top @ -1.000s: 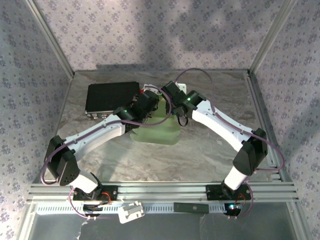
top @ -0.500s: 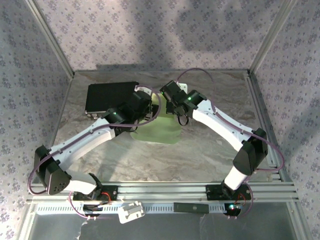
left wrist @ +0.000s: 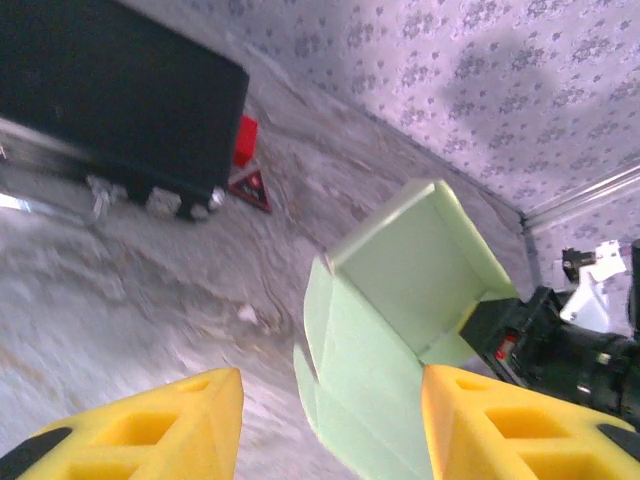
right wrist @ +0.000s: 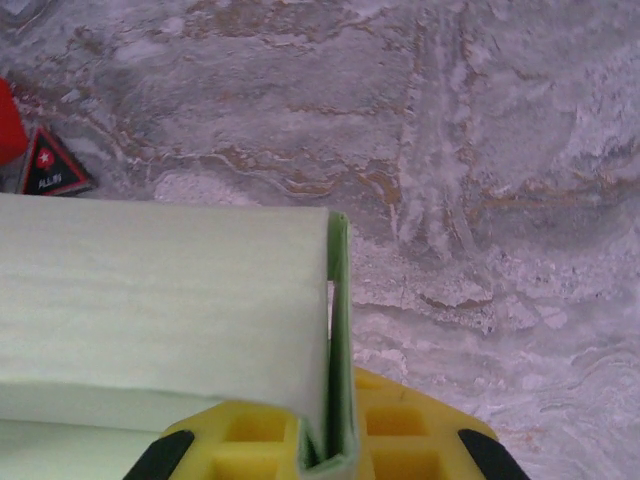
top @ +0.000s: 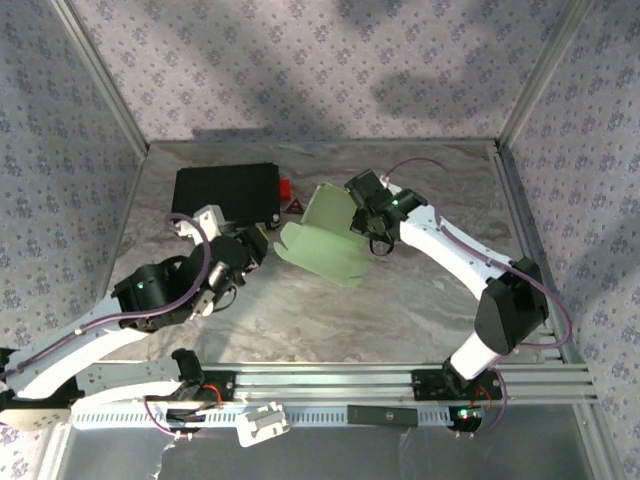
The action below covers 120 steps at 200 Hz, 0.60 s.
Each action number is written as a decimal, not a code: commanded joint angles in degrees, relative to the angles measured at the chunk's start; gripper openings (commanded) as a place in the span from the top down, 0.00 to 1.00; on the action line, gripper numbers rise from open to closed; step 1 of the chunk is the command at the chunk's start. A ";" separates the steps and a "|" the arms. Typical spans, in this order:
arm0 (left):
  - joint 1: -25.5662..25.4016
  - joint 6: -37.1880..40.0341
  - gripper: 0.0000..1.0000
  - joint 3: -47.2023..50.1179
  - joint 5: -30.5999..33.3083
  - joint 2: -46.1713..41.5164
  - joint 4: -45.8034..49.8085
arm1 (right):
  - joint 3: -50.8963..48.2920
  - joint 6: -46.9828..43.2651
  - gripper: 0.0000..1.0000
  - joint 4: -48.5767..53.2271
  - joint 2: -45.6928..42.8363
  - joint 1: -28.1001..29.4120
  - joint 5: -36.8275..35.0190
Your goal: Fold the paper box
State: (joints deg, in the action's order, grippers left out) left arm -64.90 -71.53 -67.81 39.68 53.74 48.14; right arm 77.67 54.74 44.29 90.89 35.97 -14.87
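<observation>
**Right hand pinches the box, left hand is half open**

Your gray marble table (top: 420,300) is the biggest thing in the top view. At its far left the black case (top: 225,192) lies flat. The paper box (top: 325,240) sits near the middle of the table, just right of the case and apart from it. From above you see a pale green sheet with one flap tipped up at the far end. The left wrist view shows you more. There the raised part is bent into a little open corner with side walls, and the rest of the sheet lies lower, toward the camera.

Your right hand (top: 362,200) is at the far right side of the box. From above you cannot tell how it grips. The right wrist view tells you: its yellow fingers (right wrist: 430,420) are closed tight on a thin edge of the box wall, which stands up between them.

Your left hand (top: 243,255) is near the case, left of the box and not touching it. In the left wrist view its two fingers are half open and hold nothing.

A small red block (top: 286,189) sits at the case's right side. A tiny triangle tag (top: 299,207) lies just beside it, between the case and the box.
</observation>
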 commanded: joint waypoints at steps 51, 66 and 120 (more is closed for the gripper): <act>-3.06 -16.01 0.46 -5.72 -7.63 18.00 0.54 | -8.44 12.98 1.00 -7.47 -4.52 -2.92 4.39; -2.96 -16.42 0.47 -6.18 -7.02 19.99 -0.44 | -8.74 13.20 1.00 -7.75 -4.53 -2.90 4.69; 0.35 -16.30 0.65 -7.51 -8.62 25.32 -1.70 | -12.73 14.95 1.00 -9.58 -5.48 -3.62 5.87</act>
State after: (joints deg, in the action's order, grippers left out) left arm -66.06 -87.20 -73.17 32.10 77.03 46.57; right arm 66.61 67.20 35.51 87.07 33.06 -9.56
